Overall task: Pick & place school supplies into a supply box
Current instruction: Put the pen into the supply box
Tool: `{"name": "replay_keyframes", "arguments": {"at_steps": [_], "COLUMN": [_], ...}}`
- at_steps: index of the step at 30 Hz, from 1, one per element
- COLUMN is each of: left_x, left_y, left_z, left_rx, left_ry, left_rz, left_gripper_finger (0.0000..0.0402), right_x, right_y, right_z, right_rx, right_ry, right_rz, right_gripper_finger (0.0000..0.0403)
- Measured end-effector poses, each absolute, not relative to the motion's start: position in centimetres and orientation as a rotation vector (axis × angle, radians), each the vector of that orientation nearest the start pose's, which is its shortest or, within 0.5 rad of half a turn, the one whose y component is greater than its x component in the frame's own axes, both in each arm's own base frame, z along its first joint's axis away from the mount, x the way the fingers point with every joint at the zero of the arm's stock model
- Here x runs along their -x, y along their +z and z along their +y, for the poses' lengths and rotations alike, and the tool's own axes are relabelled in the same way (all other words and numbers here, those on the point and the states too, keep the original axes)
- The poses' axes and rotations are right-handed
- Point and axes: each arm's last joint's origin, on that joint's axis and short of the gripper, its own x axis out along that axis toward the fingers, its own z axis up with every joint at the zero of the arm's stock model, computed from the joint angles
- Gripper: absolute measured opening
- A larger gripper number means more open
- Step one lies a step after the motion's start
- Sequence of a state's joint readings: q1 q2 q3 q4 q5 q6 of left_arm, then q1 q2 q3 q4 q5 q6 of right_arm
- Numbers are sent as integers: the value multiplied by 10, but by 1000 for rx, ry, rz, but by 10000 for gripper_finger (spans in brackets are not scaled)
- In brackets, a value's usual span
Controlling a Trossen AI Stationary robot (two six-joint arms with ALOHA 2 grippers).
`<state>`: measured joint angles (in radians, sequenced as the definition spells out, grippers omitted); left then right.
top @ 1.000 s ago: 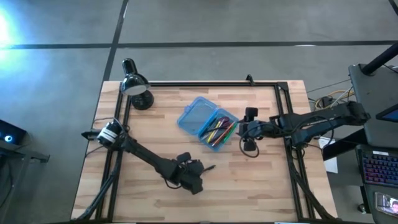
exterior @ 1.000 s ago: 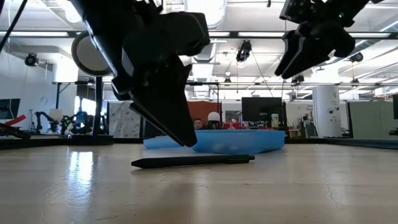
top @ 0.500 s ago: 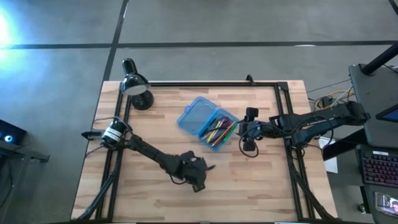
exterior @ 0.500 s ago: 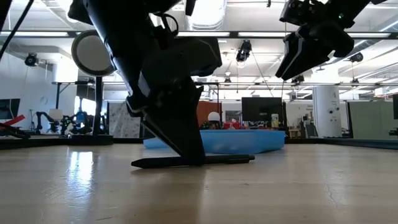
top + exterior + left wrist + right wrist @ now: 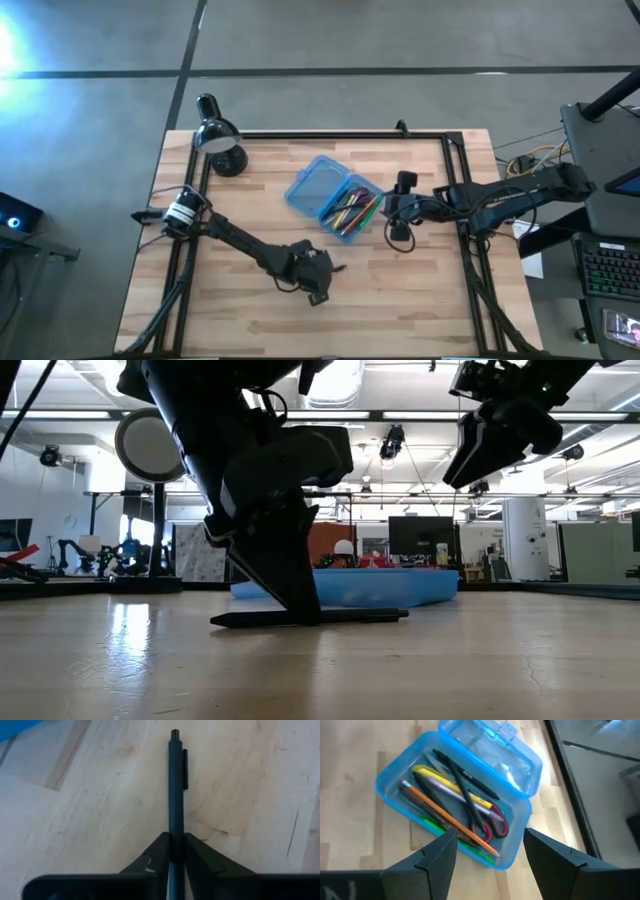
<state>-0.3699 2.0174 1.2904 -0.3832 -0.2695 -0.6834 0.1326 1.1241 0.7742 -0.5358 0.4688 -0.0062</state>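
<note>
A black pen [image 5: 340,617] lies flat on the wooden table near its front middle; it also shows in the high view as the pen [image 5: 337,268] and in the left wrist view as the pen [image 5: 175,775]. My left gripper [image 5: 318,283] stands over it, shut on it. The translucent blue supply box [image 5: 333,198] sits open at the table's centre, lid folded back, holding several coloured pens, pencils and red-handled scissors [image 5: 495,822]. My right gripper [image 5: 490,857] is open and hovers above the table just right of the box, touching nothing. My left gripper pinches the black pen about its middle [image 5: 175,827] between its two fingers [image 5: 298,595]. The fingers come from above, slanting down, and point along the pen's length toward its clip end. The pen lies level with its whole length on the table.
A black desk lamp [image 5: 220,140] stands at the table's far left corner. A dark metal frame [image 5: 330,134] runs along the far and side edges. Bare wood lies around the pen and along the near edge. A keyboard and other gear sit off the table's right side.
My left gripper has come down from above the black pen until its fingertips reach the table at the pen, shifting slightly toward the right. The pen has stayed lying where it was. The right arm has kept still.
</note>
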Motion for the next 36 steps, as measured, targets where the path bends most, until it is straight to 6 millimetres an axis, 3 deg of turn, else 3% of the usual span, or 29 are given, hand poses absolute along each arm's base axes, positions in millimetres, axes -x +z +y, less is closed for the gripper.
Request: {"name": "replay_keyframes", "arguments": {"at_steps": [3, 11, 15, 20, 23, 28, 33, 36], "left_x": [-375, -382, -389, -398, -402, -418, -427, -428], "left_y": [137, 147, 167, 205, 217, 237, 234, 225], "left_z": [-136, -130, -125, -113, -88, -24, 21, 34], "left_rx": [280, 462, 496, 552, 617, 742, 776, 823], "left_ry": [270, 322, 329, 351, 458, 591, 598, 572], "left_rz": [1027, 1017, 954, 821, 755, 587, 604, 662], "left_gripper_finger": [14, 12, 11, 9, 8, 8, 8, 8], "right_x": [-214, -202, -193, -184, -181, -179, -180, -180], "right_y": [245, 262, 277, 285, 288, 289, 288, 288], "right_z": [15, 11, 8, 5, 4, 4, 4, 4], "right_rx": [264, 207, 166, 165, 148, 103, 97, 99], "right_ry": [-319, -457, -535, -598, -627, -655, -657, -657], "right_rz": [833, 710, 600, 549, 523, 500, 504, 507], "right_gripper_finger": [219, 219, 219, 219, 219, 219, 219, 219]}}
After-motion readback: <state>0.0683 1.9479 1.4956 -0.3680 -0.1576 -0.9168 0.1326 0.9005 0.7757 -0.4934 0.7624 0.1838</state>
